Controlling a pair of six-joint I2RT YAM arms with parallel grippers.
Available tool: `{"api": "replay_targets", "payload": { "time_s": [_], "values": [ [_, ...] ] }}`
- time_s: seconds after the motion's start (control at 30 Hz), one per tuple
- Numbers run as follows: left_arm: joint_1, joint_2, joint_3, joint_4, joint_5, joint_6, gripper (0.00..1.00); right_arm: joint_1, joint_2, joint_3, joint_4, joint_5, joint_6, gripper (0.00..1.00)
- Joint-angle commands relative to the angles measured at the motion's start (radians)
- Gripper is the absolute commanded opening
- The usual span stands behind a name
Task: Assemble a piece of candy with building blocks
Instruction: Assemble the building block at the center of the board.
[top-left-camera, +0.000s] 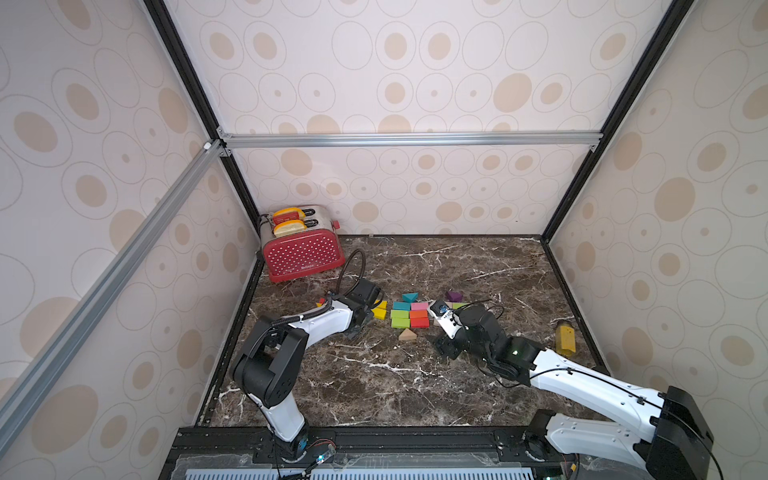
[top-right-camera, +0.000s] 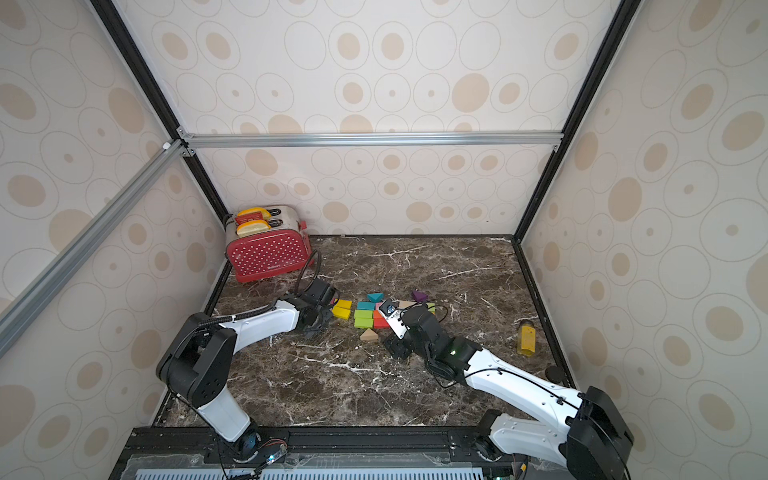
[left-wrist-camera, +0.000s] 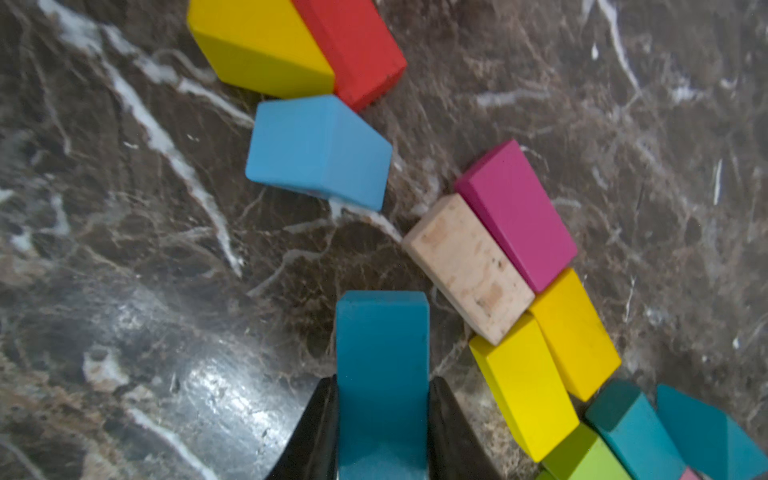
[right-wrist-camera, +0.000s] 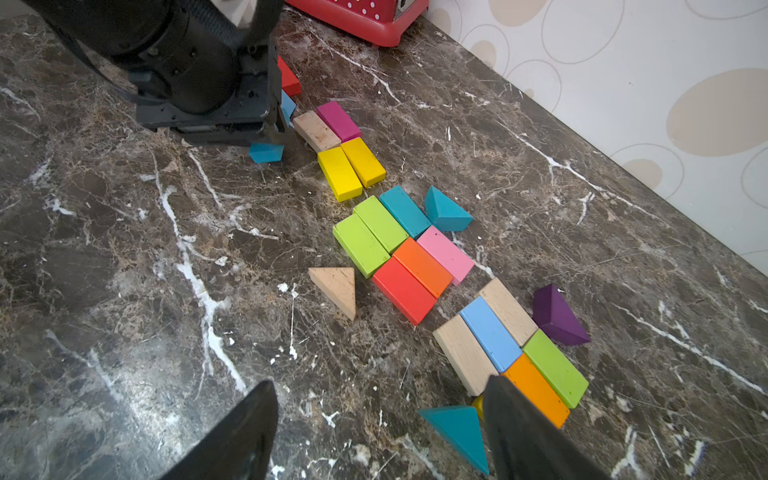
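Across the middle of the marble worktop (top-left-camera: 415, 374) runs a row of building blocks (right-wrist-camera: 399, 245), the candy seemingly part made. The step in hand looks like fitting a piece at the row's left end. The left gripper (left-wrist-camera: 382, 379) is clenched on a teal block (left-wrist-camera: 382, 332), just beside the bare-wood brick (left-wrist-camera: 467, 266) and apart from it. Next it likely needs squaring to the row, setting down and releasing. The right gripper (right-wrist-camera: 380, 380) gapes empty over the row's right end, near a teal wedge (right-wrist-camera: 457, 432).

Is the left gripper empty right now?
No, the left wrist view shows the left gripper shut on a teal block, which it clamps from both sides.
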Motion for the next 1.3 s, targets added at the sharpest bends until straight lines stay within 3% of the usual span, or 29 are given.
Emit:
{"api": "replay_targets", "payload": {
  "time_s": [0.0,0.37,0.73,1.27],
  "values": [
    [0.009,0.031,0.041,-0.019,-0.025,-0.063,0.27,-0.003,0.015,-0.012,0.013,-0.009,0.012,0.81],
    [0.016,0.084,0.027,0.023,0.028,-0.127,0.30,-0.004,0.020,-0.013,0.012,-0.017,0.011,0.81],
    [0.018,0.078,0.030,0.033,0.044,-0.123,0.48,-0.003,0.028,-0.018,0.014,-0.021,0.012,0.81],
    [0.017,-0.111,-0.093,0.034,0.044,0.049,0.53,-0.003,0.038,-0.019,0.020,-0.024,0.009,0.81]
  ]
}}
